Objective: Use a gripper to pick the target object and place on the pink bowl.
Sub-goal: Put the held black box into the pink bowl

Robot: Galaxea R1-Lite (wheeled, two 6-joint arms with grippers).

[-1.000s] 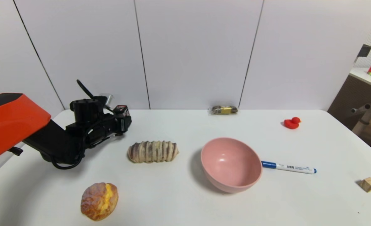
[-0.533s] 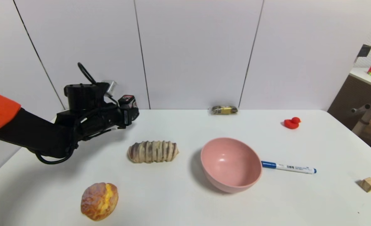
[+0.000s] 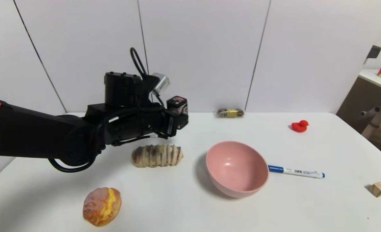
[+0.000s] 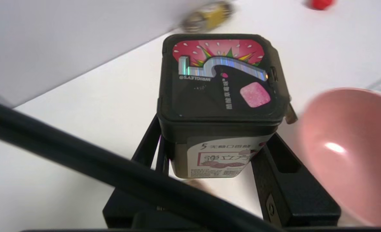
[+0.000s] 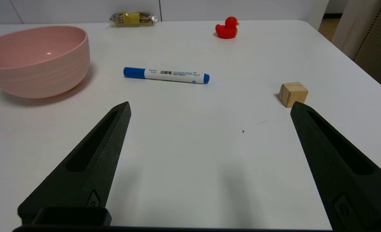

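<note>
We see the left gripper (image 3: 176,120) above the table (image 3: 306,206), on the far side of the twisted pale roll (image 3: 157,156). Its claw is closed on the small black box (image 4: 222,80), one finger at each side, and the box is raised off the table. The box is held low on its body, and its lid with the strawberry picture stays free of the fingers; we think this grip is chosen so that the box can be let go easily, with its lower part between the fingers

The pink bowl (image 3: 237,167) stands at the middle of the table, to the right of the box, with its opening up, so it can receive the box from above. We judge that the picking is done and the carrying is the step in hand. The next move, in our opinion, should bring the box over the opening and only then lower it, because the rim is high and a low path could hit it and push the bowl against the marker (image 3: 296,171), which lies just beside it

The right gripper (image 5: 211,108) is parked over the near right part of the table, with its claw wide and nothing inside. The wooden cube (image 3: 379,189) lies beyond it on the table, not held
</note>
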